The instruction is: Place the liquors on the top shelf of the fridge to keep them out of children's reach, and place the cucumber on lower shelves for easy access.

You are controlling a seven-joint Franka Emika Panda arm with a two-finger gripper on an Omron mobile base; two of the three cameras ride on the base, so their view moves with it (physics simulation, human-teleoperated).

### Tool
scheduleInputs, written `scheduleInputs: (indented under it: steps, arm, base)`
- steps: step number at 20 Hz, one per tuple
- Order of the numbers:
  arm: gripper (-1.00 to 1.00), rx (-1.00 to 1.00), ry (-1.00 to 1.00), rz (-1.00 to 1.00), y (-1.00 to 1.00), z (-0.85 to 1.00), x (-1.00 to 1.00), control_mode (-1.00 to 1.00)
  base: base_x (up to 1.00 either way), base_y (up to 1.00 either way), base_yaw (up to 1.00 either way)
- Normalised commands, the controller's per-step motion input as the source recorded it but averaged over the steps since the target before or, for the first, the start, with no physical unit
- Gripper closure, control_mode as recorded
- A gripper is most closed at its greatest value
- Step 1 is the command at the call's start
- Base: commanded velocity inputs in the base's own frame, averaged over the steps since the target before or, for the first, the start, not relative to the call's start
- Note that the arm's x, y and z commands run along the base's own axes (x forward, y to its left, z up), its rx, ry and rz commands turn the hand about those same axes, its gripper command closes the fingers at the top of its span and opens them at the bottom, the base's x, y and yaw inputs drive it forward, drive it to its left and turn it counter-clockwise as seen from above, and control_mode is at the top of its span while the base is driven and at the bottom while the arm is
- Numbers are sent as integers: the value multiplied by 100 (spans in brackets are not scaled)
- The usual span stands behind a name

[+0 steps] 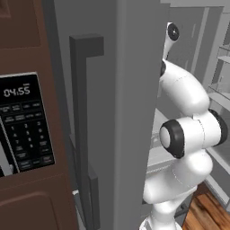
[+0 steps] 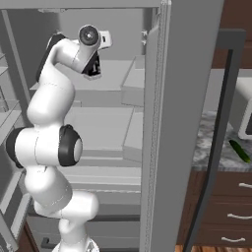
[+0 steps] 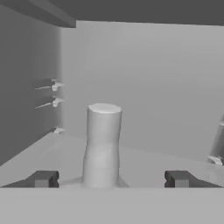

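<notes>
In the left base view, a brown cabinet front with a dark keypad panel (image 1: 24,123) is seen at the left, then the grey fridge (image 1: 130,112) door with its long dark handle (image 1: 81,126), and the white arm (image 1: 186,134) reaching past the door's edge into the fridge. The hand itself is hidden behind the door there.

In the right base view, the arm is seen from the other side, with its hand up at a pale shelf (image 2: 113,76); lower shelves (image 2: 106,123) lie below. Past the open door, the cucumber (image 2: 239,150) is seen lying on a speckled counter (image 2: 206,147), well apart from the fridge.

In the hand view, the gripper (image 3: 112,178) is seen with its jaws standing wide apart. A pale bottle (image 3: 101,146) stands upright on the shelf between the two tips, touching neither. Its base is cut off at the bottom. Whether this is the top shelf cannot be told for certain. At the right edge, a second object is cut off and too blurred to name.
</notes>
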Motion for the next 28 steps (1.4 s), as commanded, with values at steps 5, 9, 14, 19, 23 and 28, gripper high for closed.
scheduleInputs:
  steps: [5, 9, 14, 19, 23, 28]
  arm:
    - [-100, 0, 0, 0, 0, -13, 4, -100]
    - [-100, 0, 0, 0, 0, -5, 0, -100]
    - [-100, 0, 0, 0, 0, -5, -4, -100]
    - [-100, -2, 2, 0, 0, 0, -28, -100]
    - [-100, -3, 6, 0, -6, 0, -51, -100]
    - [-100, -5, 10, 0, -9, 0, -69, -100]
  base:
    - [0, 0, 0]
    - [0, 0, 0]
    - [0, 0, 0]
    - [0, 0, 0]
    - [0, 0, 0]
    - [0, 0, 0]
